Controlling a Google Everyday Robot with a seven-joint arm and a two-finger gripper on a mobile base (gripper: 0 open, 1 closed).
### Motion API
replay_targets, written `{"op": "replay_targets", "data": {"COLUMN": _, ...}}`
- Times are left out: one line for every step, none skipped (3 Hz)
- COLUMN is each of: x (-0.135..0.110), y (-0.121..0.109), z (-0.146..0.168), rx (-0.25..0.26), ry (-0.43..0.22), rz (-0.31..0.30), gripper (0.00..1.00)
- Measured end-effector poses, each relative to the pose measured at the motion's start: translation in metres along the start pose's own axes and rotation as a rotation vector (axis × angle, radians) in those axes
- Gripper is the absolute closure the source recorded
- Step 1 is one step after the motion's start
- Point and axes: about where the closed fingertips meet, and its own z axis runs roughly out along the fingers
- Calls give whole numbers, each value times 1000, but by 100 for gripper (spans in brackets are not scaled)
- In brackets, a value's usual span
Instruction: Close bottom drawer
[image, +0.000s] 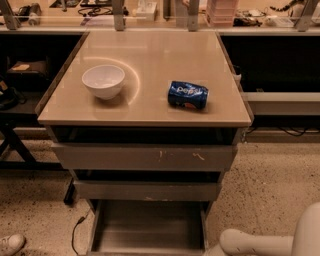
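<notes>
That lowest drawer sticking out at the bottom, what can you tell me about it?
The bottom drawer is the lowest and narrowest of three stacked grey-brown drawers. It stands pulled far out toward the camera: a shallow rectangular tray with a flat grey floor, low side walls and nothing visible inside. Its front meets the picture's lower edge. A white robot arm lies by its right front corner; whether they touch cannot be told. The gripper is not in view.
</notes>
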Motion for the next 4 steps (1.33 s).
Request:
{"op": "replay_targets", "data": {"x": -4, "y": -16, "z": 5, "rx": 12, "ry": -12, "rz": -2, "gripper": 100}}
{"op": "replay_targets", "data": {"x": -9, "y": -31, "z": 9, "rx": 19, "ry": -26, "rz": -5, "gripper": 100}}
{"op": "replay_targets", "data": {"x": -10, "y": -33, "z": 9, "rx": 21, "ry": -28, "rz": -5, "gripper": 82}}
{"op": "replay_targets", "data": {"x": -10, "y": -33, "z": 9, "rx": 21, "ry": -28, "rz": -5, "gripper": 58}}
